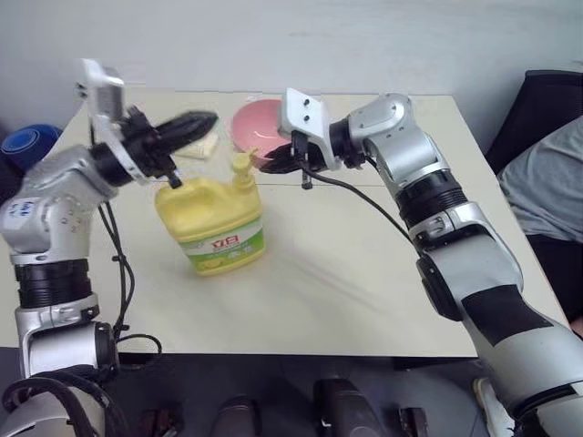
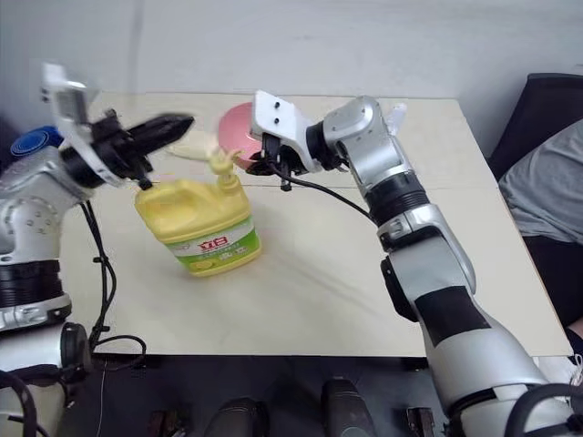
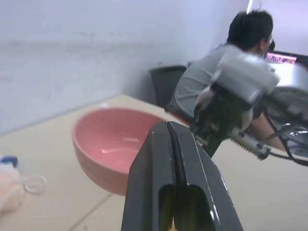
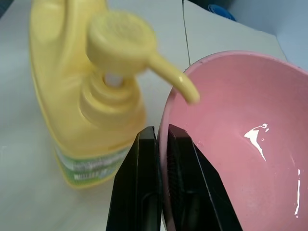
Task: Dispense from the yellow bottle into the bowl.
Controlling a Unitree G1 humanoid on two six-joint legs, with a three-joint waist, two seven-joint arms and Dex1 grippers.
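Note:
The yellow bottle (image 1: 211,225) stands on the table, its pump top (image 1: 242,167) turned toward the pink bowl (image 1: 253,121) just behind it. In the right wrist view the pump's spout (image 4: 179,83) reaches over the rim of the bowl (image 4: 236,144). My right gripper (image 4: 162,144) is shut on that rim, one finger inside and one outside. My left gripper (image 1: 208,120) is shut and empty, hovering above the bottle's handle, up and left of the pump. In the left wrist view its tips (image 3: 168,130) point at the bowl (image 3: 108,144).
A pale sponge-like block (image 1: 208,146) lies left of the bowl on the beige table (image 1: 364,291). A blue object (image 1: 27,146) sits off the table's left edge. A person in a grey shirt (image 1: 547,182) sits by a dark chair (image 1: 537,100) at the right.

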